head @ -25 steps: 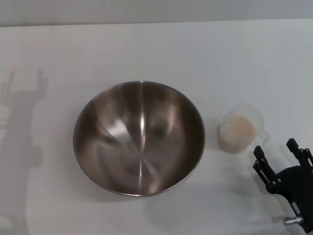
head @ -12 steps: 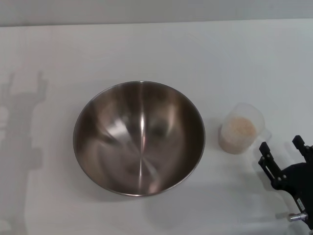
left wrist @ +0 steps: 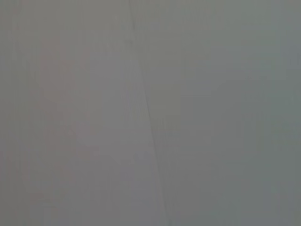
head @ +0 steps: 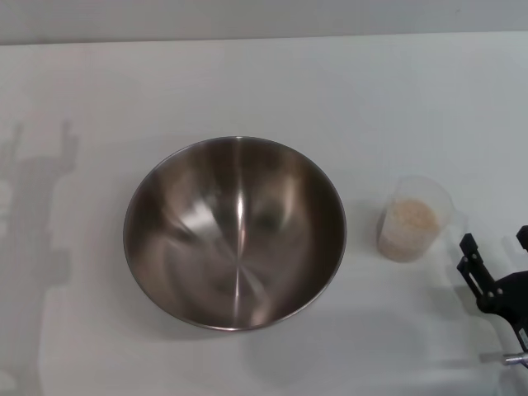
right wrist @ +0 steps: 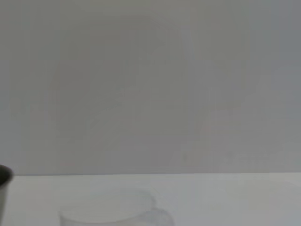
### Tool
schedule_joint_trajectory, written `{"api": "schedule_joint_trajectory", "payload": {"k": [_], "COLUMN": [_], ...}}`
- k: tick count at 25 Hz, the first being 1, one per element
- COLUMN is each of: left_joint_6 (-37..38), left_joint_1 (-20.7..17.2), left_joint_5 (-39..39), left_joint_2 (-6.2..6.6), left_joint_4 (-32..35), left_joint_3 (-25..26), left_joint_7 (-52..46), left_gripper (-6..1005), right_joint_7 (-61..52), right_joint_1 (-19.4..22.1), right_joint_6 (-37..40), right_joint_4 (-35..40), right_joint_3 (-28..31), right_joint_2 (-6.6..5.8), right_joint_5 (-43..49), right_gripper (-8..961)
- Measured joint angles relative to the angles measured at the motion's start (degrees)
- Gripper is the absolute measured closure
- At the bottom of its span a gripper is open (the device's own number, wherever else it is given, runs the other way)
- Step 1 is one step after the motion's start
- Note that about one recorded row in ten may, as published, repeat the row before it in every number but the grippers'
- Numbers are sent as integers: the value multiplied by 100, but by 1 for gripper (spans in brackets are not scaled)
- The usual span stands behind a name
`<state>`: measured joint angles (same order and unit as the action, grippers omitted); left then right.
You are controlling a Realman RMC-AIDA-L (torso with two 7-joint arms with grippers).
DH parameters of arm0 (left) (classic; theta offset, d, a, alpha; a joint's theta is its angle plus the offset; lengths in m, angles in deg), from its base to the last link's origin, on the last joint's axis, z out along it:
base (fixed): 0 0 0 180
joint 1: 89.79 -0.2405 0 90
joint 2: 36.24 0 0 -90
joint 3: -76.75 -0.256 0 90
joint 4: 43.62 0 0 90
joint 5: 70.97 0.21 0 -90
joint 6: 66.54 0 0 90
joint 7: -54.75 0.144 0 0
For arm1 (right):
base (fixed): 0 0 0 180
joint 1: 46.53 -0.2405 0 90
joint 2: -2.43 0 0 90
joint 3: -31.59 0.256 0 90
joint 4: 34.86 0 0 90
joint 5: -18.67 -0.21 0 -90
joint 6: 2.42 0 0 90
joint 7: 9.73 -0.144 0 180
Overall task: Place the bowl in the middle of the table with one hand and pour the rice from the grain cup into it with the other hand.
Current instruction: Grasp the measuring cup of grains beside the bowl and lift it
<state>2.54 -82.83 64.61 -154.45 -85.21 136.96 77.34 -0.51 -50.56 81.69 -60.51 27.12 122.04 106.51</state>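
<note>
The bowl, a large shiny steel one, stands empty in the middle of the white table. The grain cup, clear plastic, stands upright to the bowl's right, apart from it, with the pale rice inside. My right gripper is open and empty at the table's near right, just right of the cup and not touching it. In the right wrist view the cup's rim shows faintly, with a bit of the bowl's rim at the edge. My left gripper is out of view; its wrist view shows only a plain grey surface.
An arm's shadow falls on the left part of the table. A grey wall stands behind the table's far edge.
My right gripper has drawn back to the right and slightly toward the far edge, away from the cup. The cup has shifted slightly to the right. The bowl has not moved.
</note>
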Motion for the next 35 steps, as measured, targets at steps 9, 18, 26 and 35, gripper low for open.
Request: {"api": "schedule_joint_trajectory", "payload": {"k": [9, 18, 26, 35], "left_joint_6": [0, -4, -4, 1], "left_joint_1": [-8, 20, -15, -30], "left_joint_5": [3, 220, 223, 222], "left_joint_2": [0, -22, -14, -17], "left_joint_4": [2, 2, 1, 30], "left_joint_3": [0, -9, -2, -1], "left_joint_7": [21, 38, 42, 43], "left_gripper": [270, 271, 271, 272], "right_joint_7": [-29, 5, -70, -84], "right_joint_1": [-1, 93, -103, -238], "right_joint_6": [47, 346, 174, -137], "right_joint_4": [-30, -44, 15, 101], "right_joint_3": [-152, -450, -395, -373], "right_joint_2": [-3, 17, -22, -9], "right_joint_5": [-74, -71, -109, -109], "right_gripper": [179, 180, 188, 205]}}
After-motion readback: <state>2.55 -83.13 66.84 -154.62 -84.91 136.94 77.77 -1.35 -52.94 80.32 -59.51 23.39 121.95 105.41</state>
